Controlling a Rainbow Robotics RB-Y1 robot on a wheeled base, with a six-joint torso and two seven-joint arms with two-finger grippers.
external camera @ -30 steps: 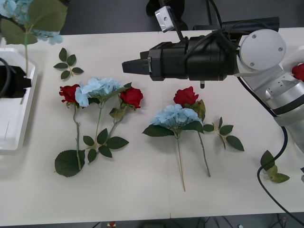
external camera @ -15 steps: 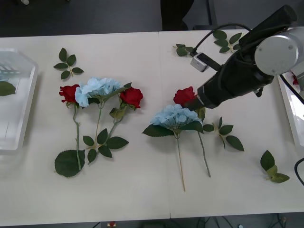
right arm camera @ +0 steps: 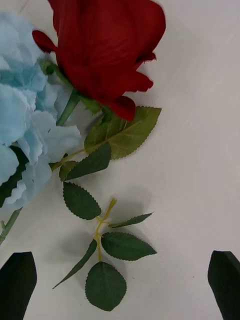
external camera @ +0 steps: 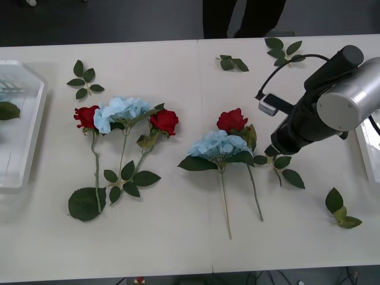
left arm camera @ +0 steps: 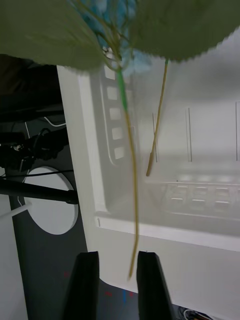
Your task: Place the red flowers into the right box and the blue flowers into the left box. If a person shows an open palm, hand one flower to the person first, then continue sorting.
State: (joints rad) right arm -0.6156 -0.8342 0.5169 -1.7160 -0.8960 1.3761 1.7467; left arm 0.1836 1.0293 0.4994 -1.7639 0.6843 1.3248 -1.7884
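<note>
Right gripper [right arm camera: 120, 285] — lowered from above the table since a second ago, jaws wide, empty; red rose [right arm camera: 102, 52] just ahead — pick judged imminent

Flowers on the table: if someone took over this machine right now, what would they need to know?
Right gripper: open, low over a loose leaf sprig beside the middle rose.
Left gripper: over the left box, just letting go of a blue flower.
Done: a red rose in the right box, a blue flower in the left.
Left: two more roses and the middle one for the right box; two blue clusters for the left.
</note>
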